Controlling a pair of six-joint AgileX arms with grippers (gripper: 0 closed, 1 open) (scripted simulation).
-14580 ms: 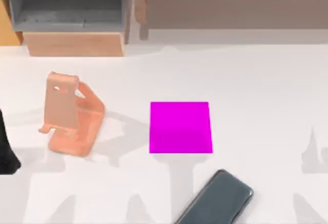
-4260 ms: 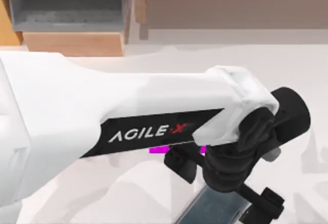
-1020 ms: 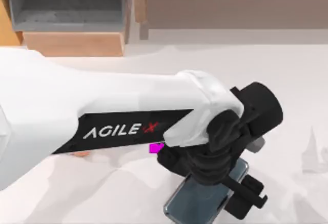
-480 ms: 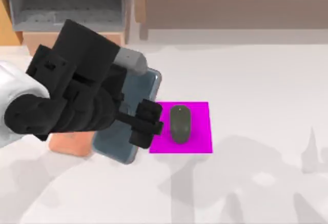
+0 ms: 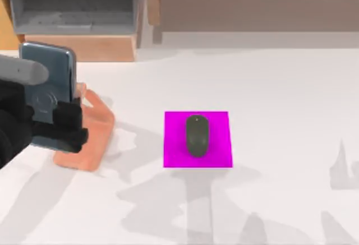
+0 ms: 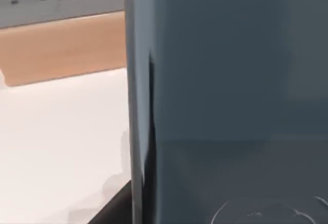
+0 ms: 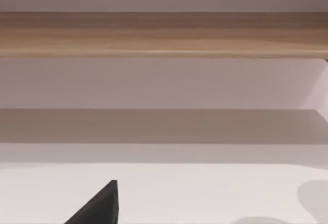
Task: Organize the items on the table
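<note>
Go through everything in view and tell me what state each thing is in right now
smartphone: held upright over the phone stand.
mouse: resting on the magenta pad.
phone stand: on the table, partly hidden by the phone.
left pincer: shut on the smartphone.
shelf unit: compartment open.

phone stand (image 5: pixel 90 144) largely hidden behind smartphone (image 5: pixel 53 77) at 9 o'clock, left gripper (image 5: pixel 53 124) cut by the edge

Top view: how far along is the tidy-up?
Done: the mouse lies on the magenta pad. In hand: the left gripper holds the smartphone upright over the orange phone stand. Left: seat it and let go.
</note>
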